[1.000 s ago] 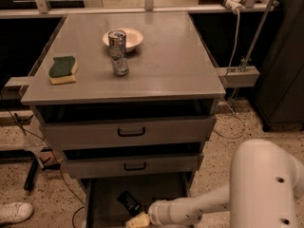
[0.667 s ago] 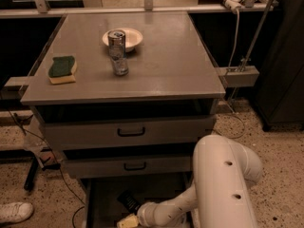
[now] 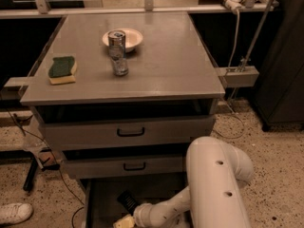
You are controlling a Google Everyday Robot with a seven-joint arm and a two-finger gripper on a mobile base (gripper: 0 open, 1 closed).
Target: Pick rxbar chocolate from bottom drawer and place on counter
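My gripper (image 3: pixel 124 221) is low in the bottom drawer (image 3: pixel 103 201), under the tabletop's (image 3: pixel 161 65) front edge, just beside the black bar (image 3: pixel 127 201). Spread or pinched? Can't tell. The bar lies flat on the drawer floor, so I'd come in low, straddle its narrow width, then lift clear before swinging up.

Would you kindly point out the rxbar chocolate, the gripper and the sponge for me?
rxbar chocolate (image 3: pixel 127 201): camera view, middle of its black wrapper.
gripper (image 3: pixel 122 221): camera view, its pale tip, down in the bottom drawer (image 3: pixel 102 203) near the bar.
sponge (image 3: pixel 62 66): camera view, its green top.
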